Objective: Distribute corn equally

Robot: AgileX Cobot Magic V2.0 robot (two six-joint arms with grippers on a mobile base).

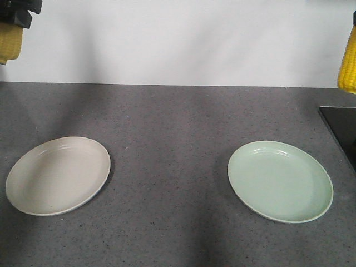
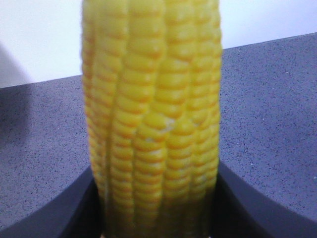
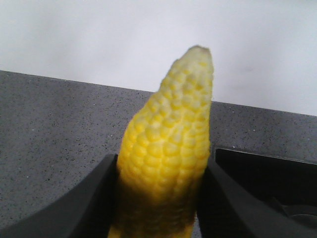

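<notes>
Two plates sit nearest the front camera on the gray speckled counter (image 1: pixel 172 139): a beige plate (image 1: pixel 58 175) at lower left of the frame and a pale green plate (image 1: pixel 280 181) at lower right, well apart from each other. Both plates hold nothing.

Left gripper (image 2: pixel 157 208): the fingers (image 2: pixel 59 208) are dark and curved, pressed against both sides of a corn cob (image 2: pixel 153 114). The jaws are clamped on the cob. In the left wrist view the cob fills the center of the frame, its top end cut off by the upper edge. In the front view only a blurred yellow portion of this cob (image 1: pixel 10 43) shows at the upper left corner, below a dark piece of the gripper (image 1: pixel 19 11).

Right gripper (image 3: pixel 159 198): the dark fingers (image 3: pixel 94 198) grip the lower part of a second corn cob (image 3: pixel 171 139) from both sides. The jaws are clamped on it. The pale tapered tip points to the upper part of the right wrist frame. In the front view this cob (image 1: pixel 348 61) hangs at the upper right edge, partly cut off.

A black panel (image 1: pixel 340 130) lies at the right edge of the counter; its nature is unclear. Both cobs are held above the counter, clear of the plates.
</notes>
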